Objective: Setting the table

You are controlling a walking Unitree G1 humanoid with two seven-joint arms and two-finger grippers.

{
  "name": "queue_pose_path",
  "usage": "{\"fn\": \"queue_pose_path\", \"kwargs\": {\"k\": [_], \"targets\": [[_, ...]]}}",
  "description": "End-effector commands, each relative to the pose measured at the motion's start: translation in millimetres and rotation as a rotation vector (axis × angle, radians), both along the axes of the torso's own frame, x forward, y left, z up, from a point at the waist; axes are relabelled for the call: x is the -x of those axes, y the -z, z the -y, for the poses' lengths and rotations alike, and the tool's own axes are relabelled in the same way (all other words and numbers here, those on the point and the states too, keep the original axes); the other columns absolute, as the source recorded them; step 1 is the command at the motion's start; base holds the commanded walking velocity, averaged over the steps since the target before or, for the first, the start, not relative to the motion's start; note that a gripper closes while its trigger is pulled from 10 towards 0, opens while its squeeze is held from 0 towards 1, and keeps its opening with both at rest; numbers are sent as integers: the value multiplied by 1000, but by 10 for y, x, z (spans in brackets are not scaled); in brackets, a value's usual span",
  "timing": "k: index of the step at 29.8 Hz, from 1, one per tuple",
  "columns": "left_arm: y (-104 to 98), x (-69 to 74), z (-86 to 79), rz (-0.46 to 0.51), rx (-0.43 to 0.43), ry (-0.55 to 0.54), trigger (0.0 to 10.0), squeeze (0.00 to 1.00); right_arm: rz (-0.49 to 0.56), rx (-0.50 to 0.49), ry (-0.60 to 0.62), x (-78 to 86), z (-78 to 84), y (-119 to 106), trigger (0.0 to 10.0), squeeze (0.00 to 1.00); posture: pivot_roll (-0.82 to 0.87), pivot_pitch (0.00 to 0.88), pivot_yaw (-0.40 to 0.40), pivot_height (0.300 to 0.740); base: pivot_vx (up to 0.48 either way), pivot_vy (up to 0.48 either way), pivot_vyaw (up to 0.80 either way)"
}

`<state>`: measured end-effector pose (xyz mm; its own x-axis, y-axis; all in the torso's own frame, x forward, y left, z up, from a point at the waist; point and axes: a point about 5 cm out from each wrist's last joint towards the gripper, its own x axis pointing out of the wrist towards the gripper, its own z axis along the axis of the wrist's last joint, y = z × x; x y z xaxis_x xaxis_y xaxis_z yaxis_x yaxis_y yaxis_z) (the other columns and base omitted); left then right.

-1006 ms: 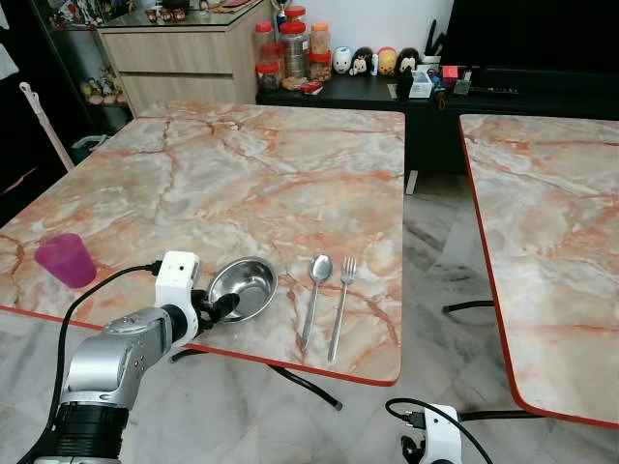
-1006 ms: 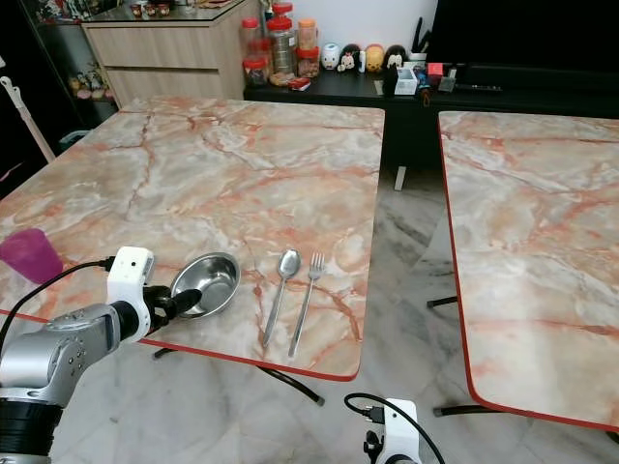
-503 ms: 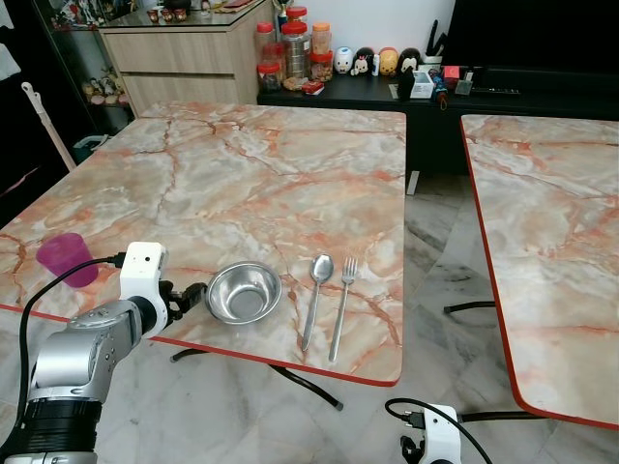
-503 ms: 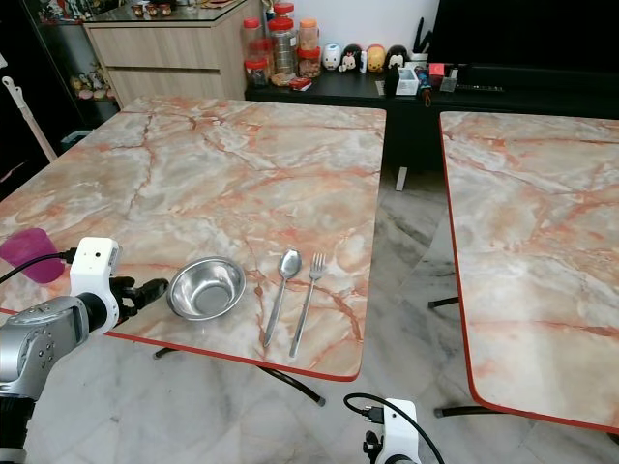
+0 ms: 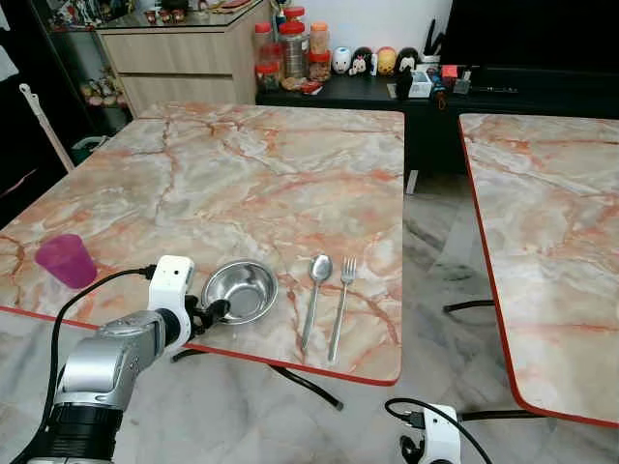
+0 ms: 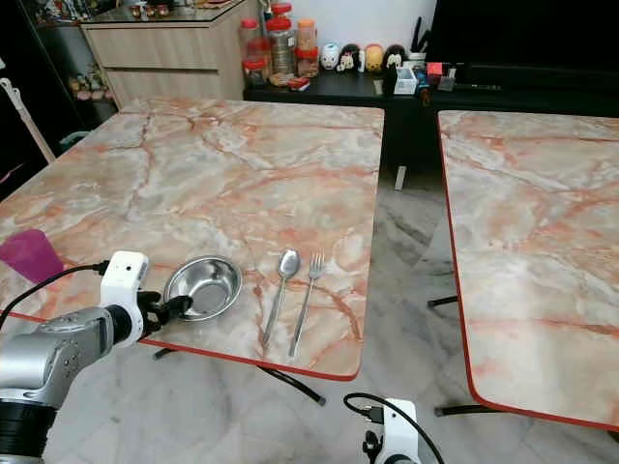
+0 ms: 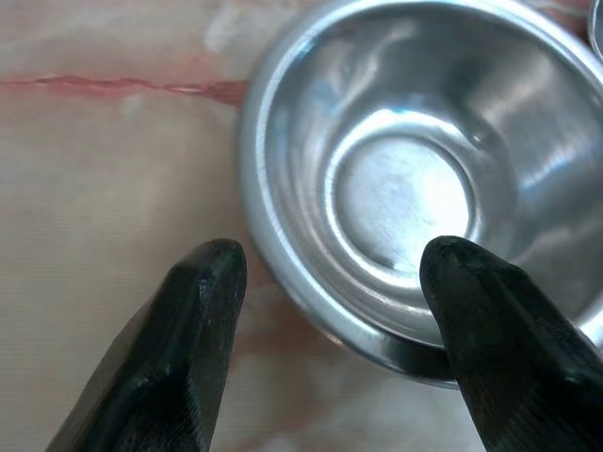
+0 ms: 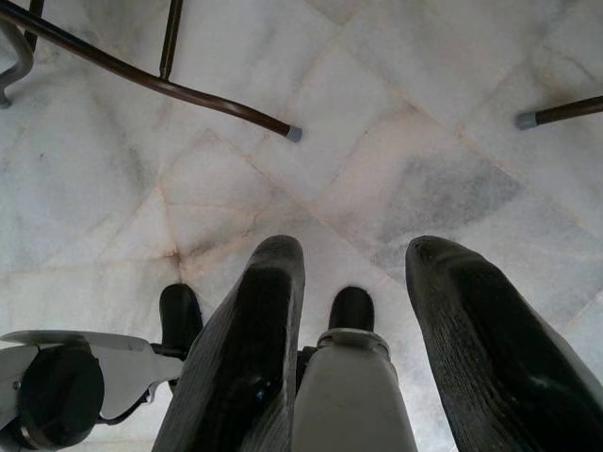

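The left gripper (image 5: 211,311) is at the near edge of the marble table (image 5: 242,174), just left of the steel bowl (image 5: 241,290). Its fingers are spread apart and hold nothing. In the left wrist view one finger (image 7: 184,348) is over bare marble outside the bowl (image 7: 415,179), the other finger (image 7: 490,339) is over the bowl's rim; I cannot tell if it touches the rim. The bowl stands upright, empty, near the front edge of the table, at the left end of the place setting.

Right of the bowl lie a spoon (image 5: 314,295) and a fork (image 5: 340,304), side by side, close but not touching, handles toward the near edge. The spoon is between bowl and fork. A purple cup (image 5: 65,259) stands upright far to the left on the same table, well apart from the bowl.

The right gripper (image 8: 353,320) hangs low beside the robot, fingers apart, empty, pointing at the marble floor (image 8: 424,113) w/ table legs (image 8: 170,80) above it in that view. Its white wrist part shows at the bottom of the head views.

A second marble table (image 5: 551,242) stands to the right, w/ a gap of floor between. At the far side there is a wood cabinet (image 5: 184,53) and a dark sideboard (image 5: 387,92) w/ jars (image 5: 293,48) and small figures (image 5: 372,60).
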<state>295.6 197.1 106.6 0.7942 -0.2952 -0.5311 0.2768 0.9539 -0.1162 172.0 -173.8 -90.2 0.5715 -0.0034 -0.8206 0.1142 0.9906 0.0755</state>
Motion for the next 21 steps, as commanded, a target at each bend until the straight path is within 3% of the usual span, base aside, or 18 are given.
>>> {"fn": "queue_pose_path", "kwargs": {"k": [1, 2, 3, 4, 5, 6, 21], "targets": [[3, 17, 26, -14, 4, 12, 10000, 0, 6, -13, 16, -14, -15, -6, 10000, 0, 85, 0, 60, 732, 0, 0, 0], [1, 17, 29, -13, 6, 12, 10000, 0, 6, -13, 17, -14, -15, -5, 10000, 0, 85, 0, 60, 732, 0, 0, 0], [-1, 16, 32, -11, 10, 12, 9020, 0, 6, -13, 17, -14, -16, -5, 10000, 0, 85, 0, 59, 732, 0, 0, 0], [-2, 15, 33, -10, 11, 12, 863, 0, 6, -13, 16, -16, -16, -6, 10000, 0, 85, 0, 60, 732, 0, 0, 0], [-5, 13, 33, -8, 11, 11, 863, 0, 6, -13, 17, -16, -16, -6, 10000, 0, 85, 0, 60, 732, 0, 0, 0], [-8, 13, 33, -6, 12, 11, 0, 0, 6, -13, 17, -16, -16, -6, 10000, 0, 85, 0, 59, 732, 0, 0, 0], [-21, 10, 4, 6, 27, -20, 0, 0, 7, -11, 15, -24, -18, -9, 10000, 0, 85, 0, 60, 732, 0, 0, 0]]}}
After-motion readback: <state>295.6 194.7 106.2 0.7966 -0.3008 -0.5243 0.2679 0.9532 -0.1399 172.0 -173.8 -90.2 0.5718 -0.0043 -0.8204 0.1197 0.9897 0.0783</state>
